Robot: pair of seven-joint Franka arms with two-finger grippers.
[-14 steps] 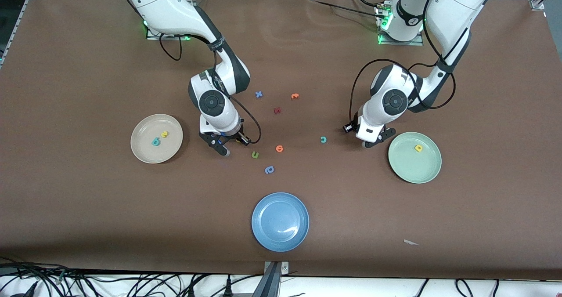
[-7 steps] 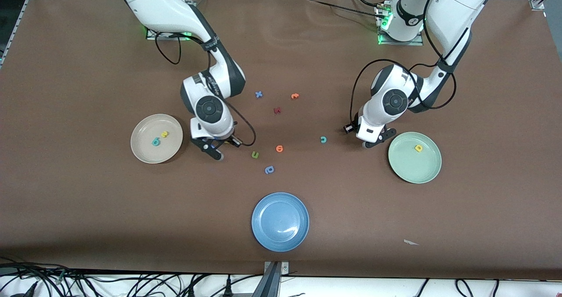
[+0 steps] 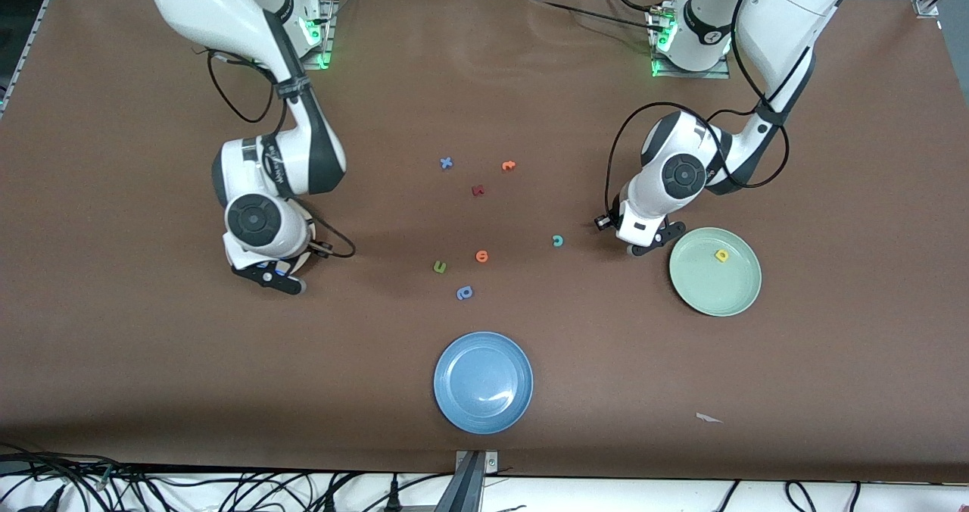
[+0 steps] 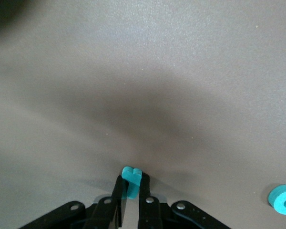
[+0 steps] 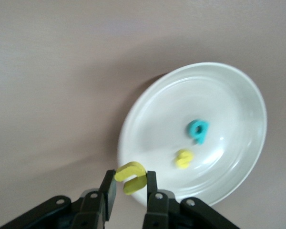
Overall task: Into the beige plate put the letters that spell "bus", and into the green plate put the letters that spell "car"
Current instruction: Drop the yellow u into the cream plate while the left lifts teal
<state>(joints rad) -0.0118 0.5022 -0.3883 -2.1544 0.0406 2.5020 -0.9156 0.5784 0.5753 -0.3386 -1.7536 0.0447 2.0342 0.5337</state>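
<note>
The right gripper [image 5: 128, 191] hangs over the rim of the beige plate [image 5: 238, 90], jaws clenched on the yellow "u" [image 5: 130, 177], which sits between the fingertips with its arch sticking out past them. In the plate lie the teal "b" [image 5: 199, 130] and the yellow "s" [image 5: 184, 158], close together but apart. In the front view the arm hides this plate almost wholly. The left gripper [image 4: 132, 193] is down at the desk [image 3: 151, 360] just beside the green plate [image 3: 715, 272], jaws clenched on a teal letter [image 4: 131, 177] whose top pokes out between the tips; its shape is too hidden to read. The teal "c" [image 3: 558, 241] lies on the desk near that gripper, toward the desk's middle. The yellow "a" [image 3: 722, 254] rests in the green plate, toward its edge nearest the arms' bases.
</note>
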